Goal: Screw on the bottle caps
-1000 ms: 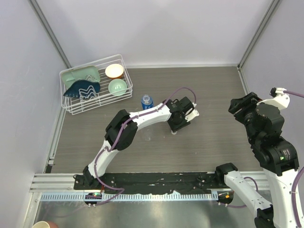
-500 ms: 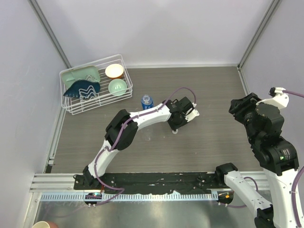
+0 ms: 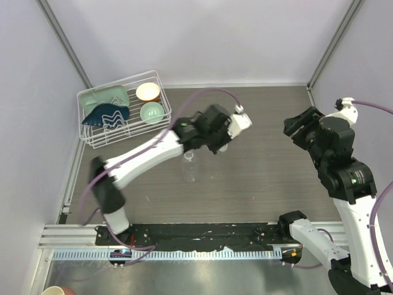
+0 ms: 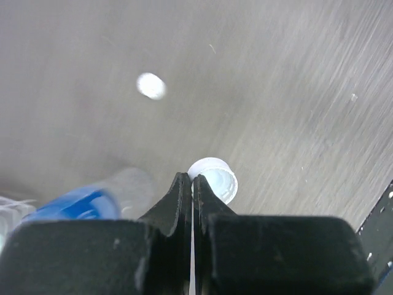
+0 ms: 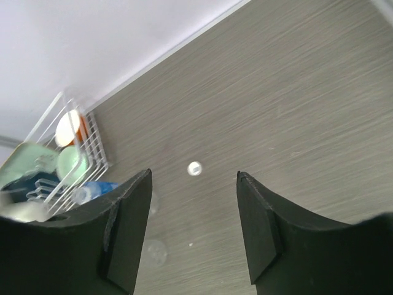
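White plastic caps: you have two, and only your left wrist camera shows both. The pinched cap (image 4: 214, 178) sits at the tips of the left gripper (image 4: 191, 179), whose fingers are pressed together with the cap's rim nipped between them. It reads sharp while everything below it is smeared. The loose cap (image 4: 151, 85) lies flat on the grey tabletop (image 4: 276, 92). From overhead you can pick out only the pinched cap.

You have two bottles as well. The plain bottle (image 3: 189, 167) stands upright, well apart from the wire dish rack (image 3: 123, 132), off its near right corner towards the arm bases. The blue-label bottle (image 5: 92, 192) shows in the right wrist view just beside the rack, and as a blue blur in the left wrist view. Overhead, the left arm (image 3: 153, 150) covers it.

The rack holds four pieces: a cream bowl (image 3: 148, 91), a green bowl (image 3: 151, 112), a pale green dish (image 3: 104, 97) and a dark blue dish (image 3: 105, 114).

Your right gripper (image 5: 192, 178) hangs far to the right of the rack, its fingers apart with nothing between them. Its camera shows a lone cap (image 5: 194, 168) on the tabletop; which of the two it is, you cannot tell.
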